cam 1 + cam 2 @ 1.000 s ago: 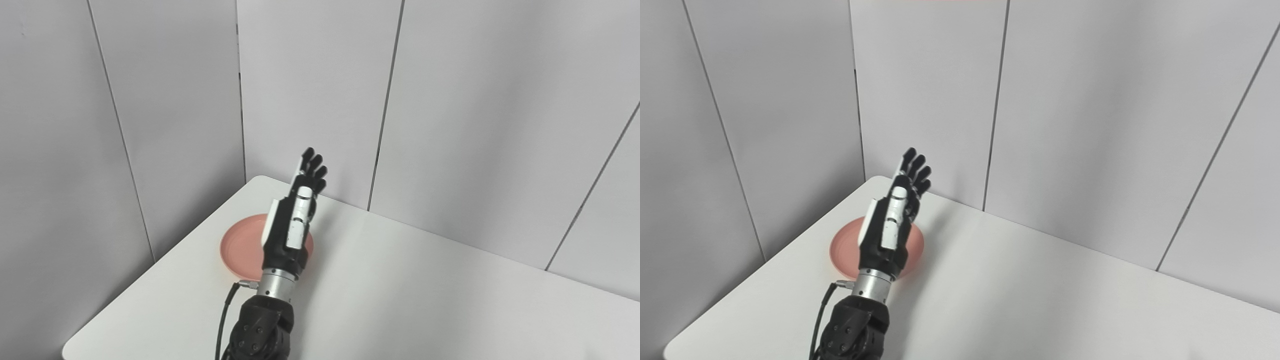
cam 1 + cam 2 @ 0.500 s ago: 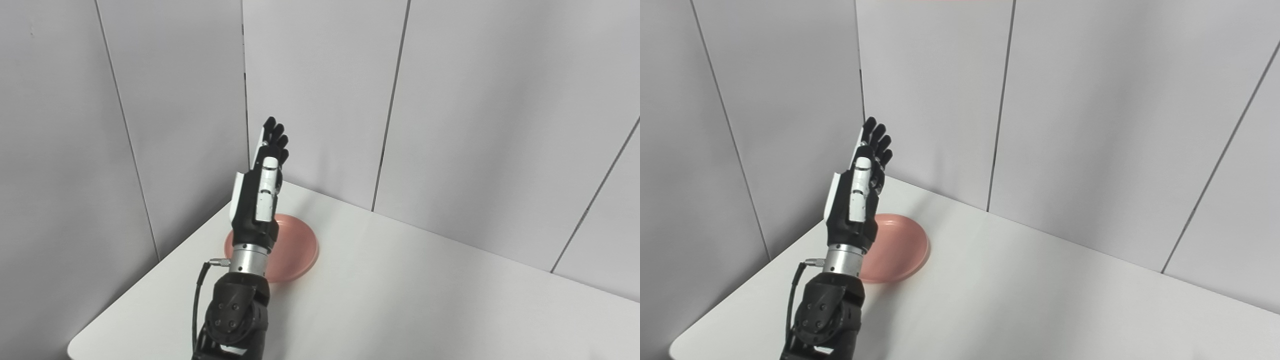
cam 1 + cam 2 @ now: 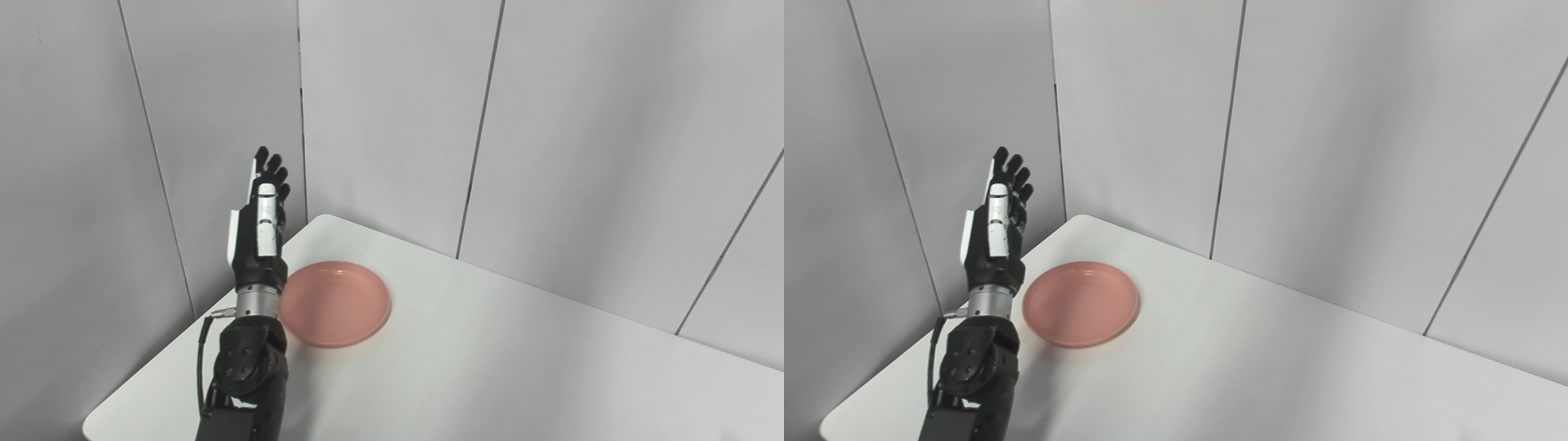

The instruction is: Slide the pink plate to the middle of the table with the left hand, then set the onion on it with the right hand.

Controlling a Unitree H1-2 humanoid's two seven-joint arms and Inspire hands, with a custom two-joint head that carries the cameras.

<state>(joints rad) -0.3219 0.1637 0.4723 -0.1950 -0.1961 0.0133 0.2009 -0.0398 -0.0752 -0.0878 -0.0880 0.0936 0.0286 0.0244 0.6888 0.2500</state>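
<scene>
Left hand (image 3: 260,233) raised upright, fingers spread, holding nothing, left of frame; round pink plate (image 3: 335,302) beside it on white surface (image 3: 490,367).

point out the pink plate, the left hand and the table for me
pink plate (image 3: 334,303), left eye view, on the middle of its flat inside.
left hand (image 3: 257,236), left eye view, on the black and white back of the hand.
table (image 3: 1274,373), right eye view, on a bare part of its white top.
</scene>
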